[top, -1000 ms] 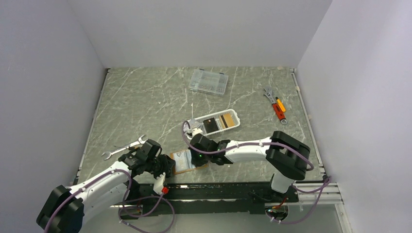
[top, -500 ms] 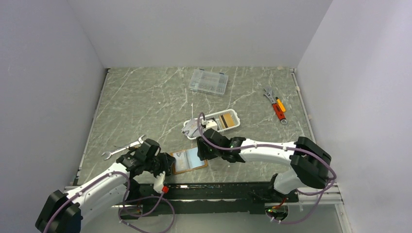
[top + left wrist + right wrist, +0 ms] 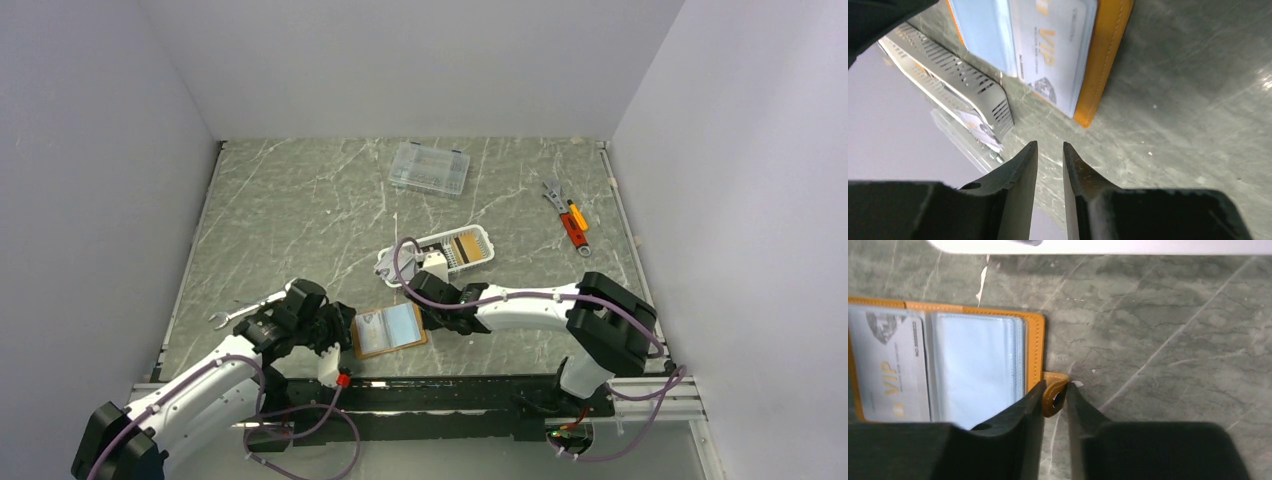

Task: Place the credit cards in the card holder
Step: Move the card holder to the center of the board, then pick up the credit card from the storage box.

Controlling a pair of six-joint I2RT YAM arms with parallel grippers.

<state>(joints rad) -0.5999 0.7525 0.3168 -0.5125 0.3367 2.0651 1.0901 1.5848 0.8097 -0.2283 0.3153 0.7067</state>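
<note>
Marble table (image 3: 1158,330): right gripper (image 3: 1054,399) closing on the card holder's tab, left gripper (image 3: 1050,160) parted, empty; a credit card (image 3: 463,247) needed fetching next

Lettering, one legible item: the word "VIP" in gold capitals, printed on the pale grey-white credit card (image 3: 890,355) that sits in a clear pocket of the open card holder (image 3: 1035,340). It reads in both wrist views, running sideways in the right wrist view and slanted in the left wrist view. Fine print lines and a dark emblem on the same card are too small to read, and nothing is legible in the top view.
</note>
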